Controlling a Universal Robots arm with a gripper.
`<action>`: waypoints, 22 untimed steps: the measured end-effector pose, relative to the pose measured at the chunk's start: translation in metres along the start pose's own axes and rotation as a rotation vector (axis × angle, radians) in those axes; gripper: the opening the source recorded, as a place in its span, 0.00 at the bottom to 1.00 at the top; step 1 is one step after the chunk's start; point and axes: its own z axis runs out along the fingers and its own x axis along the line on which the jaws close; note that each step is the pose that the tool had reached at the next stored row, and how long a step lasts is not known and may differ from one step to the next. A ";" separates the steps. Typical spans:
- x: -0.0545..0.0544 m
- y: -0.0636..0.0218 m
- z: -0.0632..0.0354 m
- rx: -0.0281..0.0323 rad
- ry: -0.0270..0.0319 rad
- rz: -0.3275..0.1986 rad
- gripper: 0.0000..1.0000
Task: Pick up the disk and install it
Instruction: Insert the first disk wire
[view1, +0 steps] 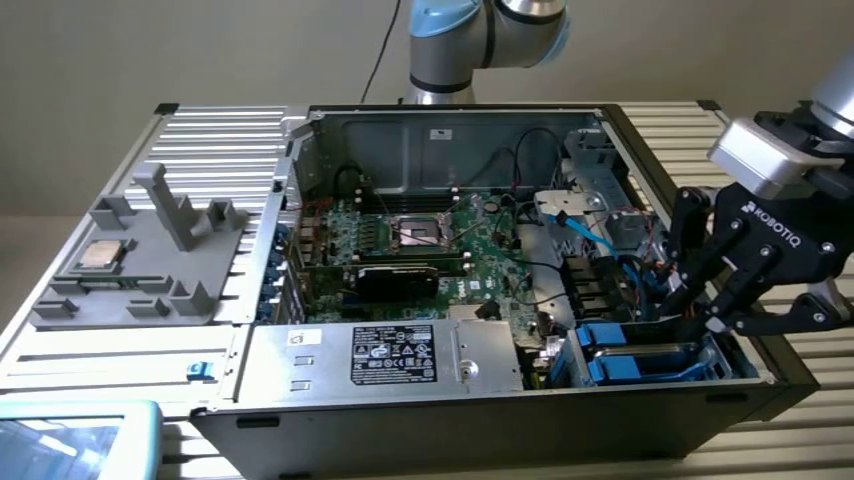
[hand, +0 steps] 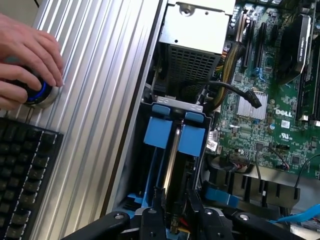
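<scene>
The pincer (view1: 705, 305) reaches down into the computer case's (view1: 467, 425) drive bay (view1: 641, 365), fingers drawn close, apparently pinching the disk (hand: 173, 160), which stands on edge there to slide between the rails.

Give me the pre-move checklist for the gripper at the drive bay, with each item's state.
1. Gripper lined up at the drive bay: ok.
2. Anything held in the gripper: cannot tell.
3. Two blue carriers upright, side by side in the bay: ok; how deep they are seated: cannot tell.
4. Black cable beside the bay, not across it: ok.
5. Person's hand outside the case, on a knob next to the keyboard: ok.
</scene>
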 end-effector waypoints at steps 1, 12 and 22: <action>0.000 0.0002 0.0003 0.0010 -0.0047 0.001 0.31; 0.007 0.0022 0.0009 0.0054 -0.0302 0.015 0.31; 0.012 0.0029 0.0022 0.0127 -0.0675 0.018 0.31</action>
